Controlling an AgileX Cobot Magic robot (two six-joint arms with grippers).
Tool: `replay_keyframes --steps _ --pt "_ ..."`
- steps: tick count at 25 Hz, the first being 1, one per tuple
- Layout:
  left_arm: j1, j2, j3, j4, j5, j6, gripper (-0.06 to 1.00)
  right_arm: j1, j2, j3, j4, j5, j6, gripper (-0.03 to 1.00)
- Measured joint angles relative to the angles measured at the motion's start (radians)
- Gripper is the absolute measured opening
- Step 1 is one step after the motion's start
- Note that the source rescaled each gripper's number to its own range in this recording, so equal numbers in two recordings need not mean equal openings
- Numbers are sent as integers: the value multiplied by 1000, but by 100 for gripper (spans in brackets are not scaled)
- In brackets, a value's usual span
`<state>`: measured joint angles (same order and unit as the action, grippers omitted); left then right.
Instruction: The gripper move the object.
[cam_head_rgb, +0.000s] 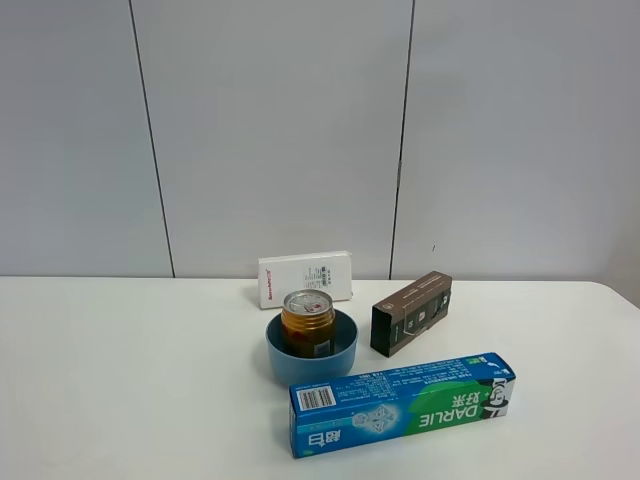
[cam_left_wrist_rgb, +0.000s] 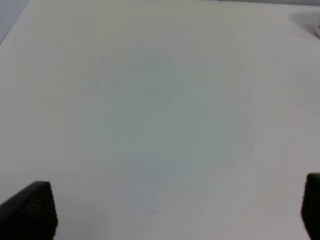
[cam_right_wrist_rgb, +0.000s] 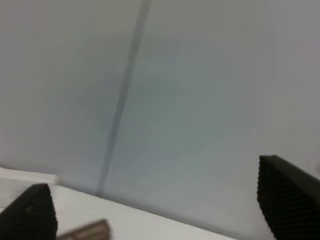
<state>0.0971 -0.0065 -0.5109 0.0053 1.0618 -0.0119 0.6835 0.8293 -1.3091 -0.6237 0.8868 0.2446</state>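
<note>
The gold-yellow can (cam_head_rgb: 307, 322) with a silver pull-tab top stands upright inside the blue bowl (cam_head_rgb: 345, 348) near the middle of the table. Neither arm shows in the exterior high view. In the left wrist view my left gripper (cam_left_wrist_rgb: 170, 210) is open and empty over bare white table, with only its black fingertips (cam_left_wrist_rgb: 30, 210) showing. In the right wrist view my right gripper (cam_right_wrist_rgb: 160, 205) is open and empty and faces the grey wall, with black fingertips (cam_right_wrist_rgb: 287, 195) at the frame's edges. The can is out of view in both wrist views.
A white box (cam_head_rgb: 305, 278) stands behind the bowl. A dark brown box (cam_head_rgb: 411, 312) lies to its right; its edge shows in the right wrist view (cam_right_wrist_rgb: 85, 231). A blue-green toothpaste box (cam_head_rgb: 400, 403) lies in front. A grey panelled wall (cam_head_rgb: 300, 130) backs the table.
</note>
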Motion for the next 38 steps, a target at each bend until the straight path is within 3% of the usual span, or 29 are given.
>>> replay_keyframes --steps 7,12,20,26,30,38 --pt "0 0 0 0 0 0 100 1 -137 0 -218 245 11 73" --pt "0 0 0 0 0 0 100 1 -208 -1 -233 294 13 73" --pt "0 0 0 0 0 0 100 1 -214 -1 23 270 -26 73" --pt "0 0 0 0 0 0 100 -20 -214 -1 110 174 -126 73" --pt "0 0 0 0 0 0 100 -184 -214 -1 202 99 -222 73" --pt "0 0 0 0 0 0 100 -529 -214 -1 570 87 -415 73"
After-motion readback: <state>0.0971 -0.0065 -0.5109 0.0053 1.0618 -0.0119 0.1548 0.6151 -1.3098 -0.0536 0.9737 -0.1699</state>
